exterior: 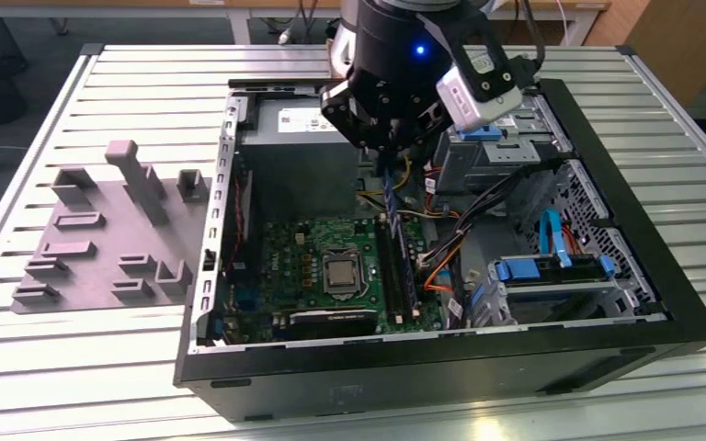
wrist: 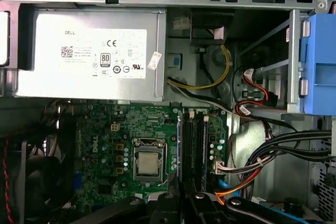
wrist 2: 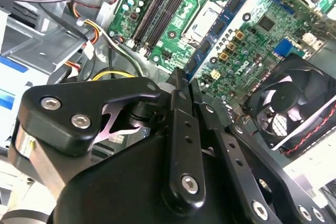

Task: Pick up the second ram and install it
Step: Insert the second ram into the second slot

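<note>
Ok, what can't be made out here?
- Whether the gripper holds the second ram: in the exterior view dark cables confuse what lies under it; in the second wrist view its own body blocks the tip.
- Whether the memory slots are filled: too dark in the first wrist view, near ends covered by the gripper.

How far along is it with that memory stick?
Pickup looks done: the end effector seems to grip the second ram edge-on, above the open computer case. Left to do: seating it in the motherboard's memory slots, which it has not yet reached.
</note>
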Controlling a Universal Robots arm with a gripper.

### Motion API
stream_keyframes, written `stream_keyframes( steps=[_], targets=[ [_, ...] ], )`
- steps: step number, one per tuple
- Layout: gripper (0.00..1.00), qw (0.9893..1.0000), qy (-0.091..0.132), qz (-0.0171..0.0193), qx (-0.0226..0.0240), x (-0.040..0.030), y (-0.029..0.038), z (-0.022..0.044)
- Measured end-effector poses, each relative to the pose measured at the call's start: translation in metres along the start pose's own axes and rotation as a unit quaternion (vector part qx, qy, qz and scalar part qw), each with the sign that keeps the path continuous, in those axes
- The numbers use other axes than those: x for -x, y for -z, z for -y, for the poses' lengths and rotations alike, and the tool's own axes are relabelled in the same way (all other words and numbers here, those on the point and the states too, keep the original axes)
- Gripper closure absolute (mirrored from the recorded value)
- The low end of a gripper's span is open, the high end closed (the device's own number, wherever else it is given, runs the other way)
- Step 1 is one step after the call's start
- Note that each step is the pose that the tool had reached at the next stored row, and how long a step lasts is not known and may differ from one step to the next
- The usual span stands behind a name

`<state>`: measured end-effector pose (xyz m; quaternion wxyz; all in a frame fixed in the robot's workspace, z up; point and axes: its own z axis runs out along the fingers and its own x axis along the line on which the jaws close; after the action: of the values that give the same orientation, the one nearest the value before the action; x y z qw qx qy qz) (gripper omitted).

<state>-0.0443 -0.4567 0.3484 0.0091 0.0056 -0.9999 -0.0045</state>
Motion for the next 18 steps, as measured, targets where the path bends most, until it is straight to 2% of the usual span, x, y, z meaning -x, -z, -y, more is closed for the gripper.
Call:
stream_keyframes(
  steps=[14, 18],
  targets=[
    [0.86, 1.0000, 0.000, 0.0000, 0.0000, 0.0009, -0.0133, 0.0002],
    [0.86, 1.0000, 0.000, -0.0001, -0.0002, 0.0010, -0.0148, 0.0002]
  ],
)
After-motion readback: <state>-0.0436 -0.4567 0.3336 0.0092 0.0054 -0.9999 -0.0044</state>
